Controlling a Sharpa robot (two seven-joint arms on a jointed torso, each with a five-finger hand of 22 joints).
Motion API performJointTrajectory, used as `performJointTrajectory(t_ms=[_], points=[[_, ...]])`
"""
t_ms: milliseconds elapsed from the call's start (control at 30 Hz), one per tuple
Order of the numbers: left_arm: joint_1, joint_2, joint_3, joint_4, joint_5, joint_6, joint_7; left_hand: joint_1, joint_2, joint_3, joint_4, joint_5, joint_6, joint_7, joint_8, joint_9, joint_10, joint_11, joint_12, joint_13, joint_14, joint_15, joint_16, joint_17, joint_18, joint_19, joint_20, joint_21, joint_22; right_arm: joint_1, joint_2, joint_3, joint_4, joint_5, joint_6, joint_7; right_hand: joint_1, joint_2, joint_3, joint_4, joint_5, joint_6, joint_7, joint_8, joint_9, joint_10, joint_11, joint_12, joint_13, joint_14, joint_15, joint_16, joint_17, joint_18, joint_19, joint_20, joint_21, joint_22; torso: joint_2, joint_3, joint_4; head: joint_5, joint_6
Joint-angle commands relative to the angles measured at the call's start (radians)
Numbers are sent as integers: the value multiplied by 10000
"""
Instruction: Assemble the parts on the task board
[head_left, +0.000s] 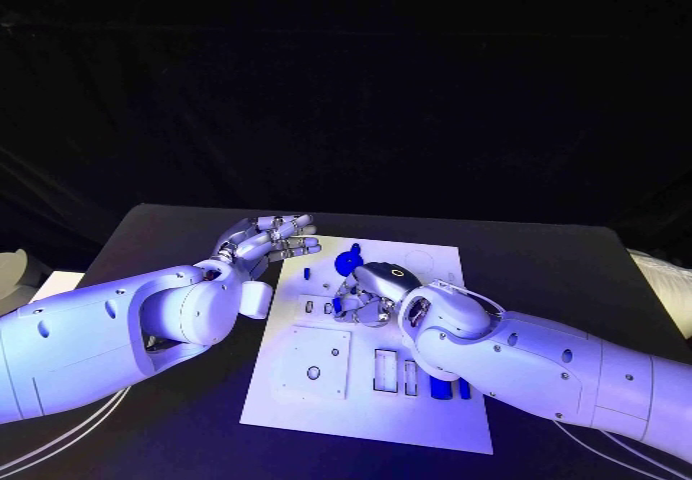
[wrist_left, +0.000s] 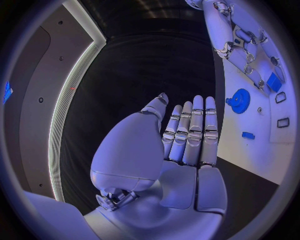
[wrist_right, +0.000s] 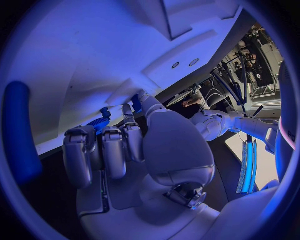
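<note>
So the task board (head_left: 433, 420) sits flat in the middle of the black table (head_left: 562, 260), and both hands are up around its far half.

The left hand (head_left: 267, 240) hangs just off the board's far left corner, over bare table. In the left wrist view its fingers (wrist_left: 190, 132) are stretched out straight side by side with nothing in them, so it's released, not touching any part.

The right hand (head_left: 372, 295) hovers over the board, palm facing the plate, fingers curled in toward the board surface. In the right wrist view the fingertips (wrist_right: 112, 142) are above the white plate, and there's a small blue part (wrist_right: 100, 122) right at them, with another blue bit just beside the thumb. Looks like it's got hold of something blue, but I honestly can't tell whether it's actually pinching it or just resting against it.

The round blue gear (head_left: 348, 263) stands on the board just beyond the right hand, between the two hands; the left wrist view shows it too (wrist_left: 239, 101), on the board next to that hand's fingertips. A couple of long blue pieces (head_left: 450, 388) lie on the near side of the board, tucked against the right forearm, beside the rectangular slots (head_left: 397, 372).
</note>
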Motion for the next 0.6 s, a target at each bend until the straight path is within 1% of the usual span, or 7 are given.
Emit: performJointTrajectory(t_ms=[33, 233, 267, 433, 600], points=[[7, 10, 6, 18, -1, 199, 40, 68, 5, 24, -16, -19, -33, 54, -47, -9, -37, 5, -6, -9, -35, -1, -64, -9, 130, 13, -17, 0, 11, -33, -38, -22, -10, -118, -100, -101, -58, -134, -143, 61, -70, -94, -2, -30, -8, 208, 82, -59, 1576, 991, 60, -32, 2395, -85, 913, 86, -43, 2395, 3, -2, 6, -6, 9], [7, 6, 6, 15, -1, 203, 28, 68, 5, 24, -16, -19, -33, 54, -47, -9, -37, 5, -6, -9, -35, -1, -64, -9, 130, 13, -17, 0, 11, -33, -69, -22, 88, -116, -318, 40, -111, -261, -359, 162, -164, -164, 9, -24, -3, 187, 95, -90, 1554, 988, 73, -38, 2383, -84, 910, 102, -46, 2389, 5, -5, 3, -3, 5], [7, 5, 6, 14, -1, 203, 26, 68, 5, 24, -16, -19, -33, 54, -47, -9, -37, 5, -6, -9, -35, -1, -64, -9, 130, 13, -17, 0, 11, -34, -76, -22, 107, -117, -414, 68, -112, -271, -383, 176, -185, -173, 11, -24, -3, 184, 97, -96, 1550, 988, 75, -38, 2383, -83, 908, 104, -47, 2387, 6, -3, 3, -3, 4], [7, 3, 6, 4, -1, 212, 20, 68, 5, 24, -16, -19, -33, 54, -47, -9, -37, 5, -6, -9, -35, -1, -64, -9, 130, 13, -17, 0, 11, -36, -161, -22, 256, -102, -1225, 378, -105, -303, -465, 228, -257, -202, 17, -23, -3, 174, 103, -111, 1539, 991, 81, -30, 2400, -83, 908, 109, -48, 2386, 2, -2, 9, -2, 6], [6, 2, 6, -21, -1, 231, 20, 61, 5, 31, -17, -19, -34, 55, -48, -9, -40, 7, -7, -9, -37, 0, -67, -12, 130, 11, -16, -2, 10, -38, -309, 22, 458, 37, -1702, 796, -95, -331, -509, 254, -269, -215, 20, -22, -3, 148, 106, -161, 1509, 989, 83, -36, 2389, -80, 901, 112, -53, 2374, -2, 5, 4, 10, 19]])
